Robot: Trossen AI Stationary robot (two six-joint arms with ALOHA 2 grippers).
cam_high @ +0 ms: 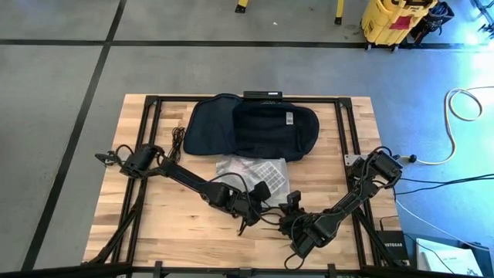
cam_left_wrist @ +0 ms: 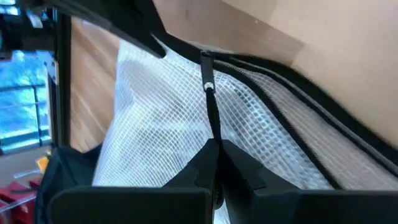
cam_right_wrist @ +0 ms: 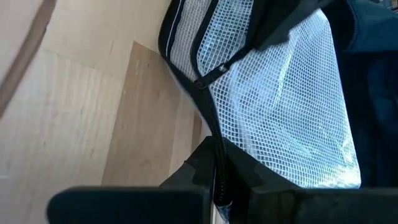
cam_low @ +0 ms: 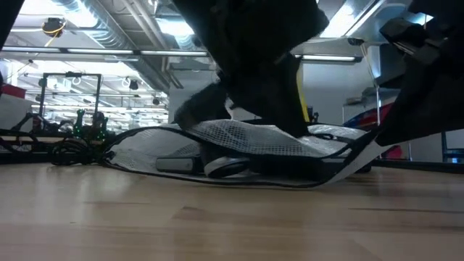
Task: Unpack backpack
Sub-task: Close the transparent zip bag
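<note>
On the wooden counter (cam_high: 154,224), the left end effector (cam_high: 248,222) sits just in front of a clear mesh pouch (cam_high: 255,174), its fingers (cam_left_wrist: 199,167) pressed together on a black zipper pull cord (cam_left_wrist: 212,115). The pouch (white gridded plastic with black zipper trim) lies with its near right corner held up, touching the near edge of the dark backpack (cam_high: 255,127), which rests at the counter's far side. To the right of the pouch, the right end effector (cam_high: 292,205) is likewise clamped on the black zipper trim (cam_right_wrist: 217,155).
</note>
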